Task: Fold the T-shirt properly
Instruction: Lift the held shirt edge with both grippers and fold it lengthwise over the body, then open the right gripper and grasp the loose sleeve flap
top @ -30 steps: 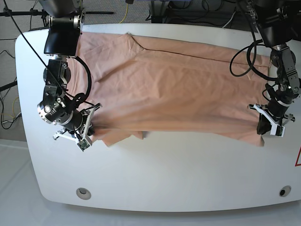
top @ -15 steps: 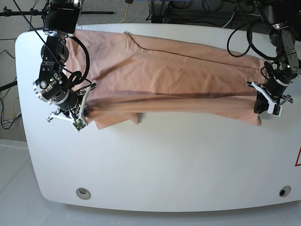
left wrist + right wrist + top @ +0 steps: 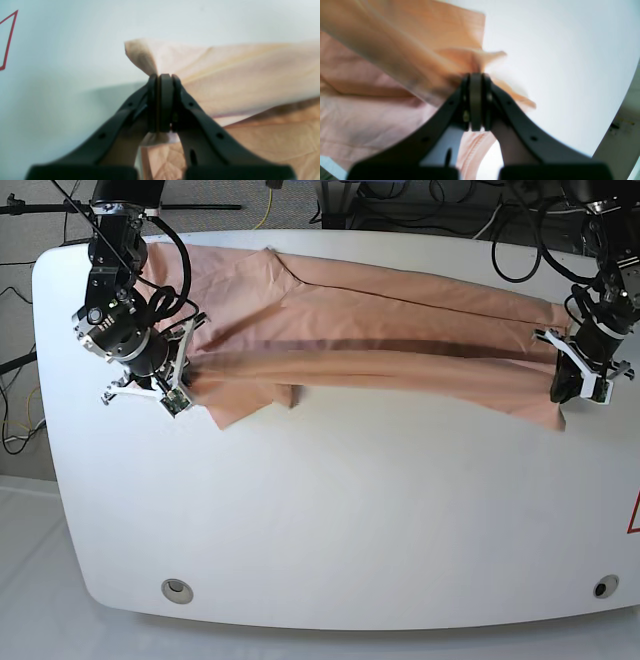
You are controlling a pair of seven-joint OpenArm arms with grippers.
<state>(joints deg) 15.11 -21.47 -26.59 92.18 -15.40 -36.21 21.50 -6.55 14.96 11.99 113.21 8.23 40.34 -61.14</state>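
The shirt (image 3: 380, 345) is spread across the table's (image 3: 350, 520) far half, its near edge pinched at each end by the left gripper (image 3: 578, 385) and right gripper (image 3: 172, 390), jaws clamped on cloth, apparently so one long fold is laid evenly

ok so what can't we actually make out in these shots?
- Smiley print on the T-shirt: no view shows it; possibly folded under.
- Cloth between the left claw pads: wrist view, covered by the pads themselves.
- Right claw grip: wrist view, nearby fabric is motion-blurred.
- Both claw tips: base view, too small.
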